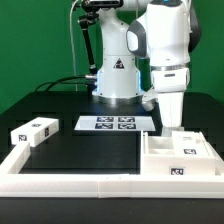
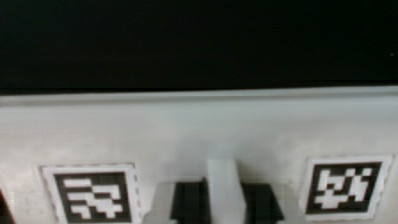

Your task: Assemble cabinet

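The cabinet body (image 1: 178,155) is a white open box with tags and stands at the exterior view's right, against the front rail. My gripper (image 1: 172,127) comes straight down onto its far wall. In the wrist view the gripper (image 2: 222,198) has its two dark fingers (image 2: 185,202) pressed on either side of a thin white upright wall (image 2: 222,172) of the cabinet, with no gap showing. Two tags (image 2: 89,193) flank it. A small white tagged cabinet block (image 1: 32,131) lies at the exterior view's left, apart from the gripper.
The marker board (image 1: 115,123) lies flat in front of the robot's base (image 1: 116,82). Long white border rails (image 1: 70,181) run along the front and left of the black mat. Cables trail at the back left.
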Available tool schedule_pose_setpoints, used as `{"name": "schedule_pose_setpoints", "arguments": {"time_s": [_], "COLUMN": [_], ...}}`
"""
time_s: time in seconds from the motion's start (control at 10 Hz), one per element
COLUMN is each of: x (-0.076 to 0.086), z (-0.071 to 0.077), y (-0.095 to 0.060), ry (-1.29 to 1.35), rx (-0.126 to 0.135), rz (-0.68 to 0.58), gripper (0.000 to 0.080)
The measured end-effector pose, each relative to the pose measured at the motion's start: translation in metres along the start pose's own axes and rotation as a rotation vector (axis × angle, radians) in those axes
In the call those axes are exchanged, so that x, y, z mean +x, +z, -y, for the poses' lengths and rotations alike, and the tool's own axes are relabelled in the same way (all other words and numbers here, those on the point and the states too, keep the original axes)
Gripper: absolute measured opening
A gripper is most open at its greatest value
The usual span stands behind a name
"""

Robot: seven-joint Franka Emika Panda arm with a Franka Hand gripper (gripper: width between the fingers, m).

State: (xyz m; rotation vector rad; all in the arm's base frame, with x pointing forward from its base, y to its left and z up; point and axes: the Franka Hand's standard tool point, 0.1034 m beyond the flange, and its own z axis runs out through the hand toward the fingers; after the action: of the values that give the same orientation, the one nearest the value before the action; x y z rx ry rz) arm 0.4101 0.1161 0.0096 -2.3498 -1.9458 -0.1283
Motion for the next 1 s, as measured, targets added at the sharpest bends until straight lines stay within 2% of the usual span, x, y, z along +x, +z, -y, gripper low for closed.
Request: {"name": "schedule_pose_setpoints", "arguments": {"time_s": [0.3, 0.4, 0.8, 1.0], "x": [-0.001, -0.001, -0.009, -0.019], "z": [0.0, -0.002, -0.01, -0.016], "y": [-0.001, -0.006, -0.04, -0.051], "ry": [0.0, -0.002, -0.012, -0.029], "rx": [0.001, -0.003, -0.002, -0.001], "rz": [0.003, 0.008, 0.07, 0.089], "gripper": [0.0068, 0.0068, 0.0068, 0.0068]}}
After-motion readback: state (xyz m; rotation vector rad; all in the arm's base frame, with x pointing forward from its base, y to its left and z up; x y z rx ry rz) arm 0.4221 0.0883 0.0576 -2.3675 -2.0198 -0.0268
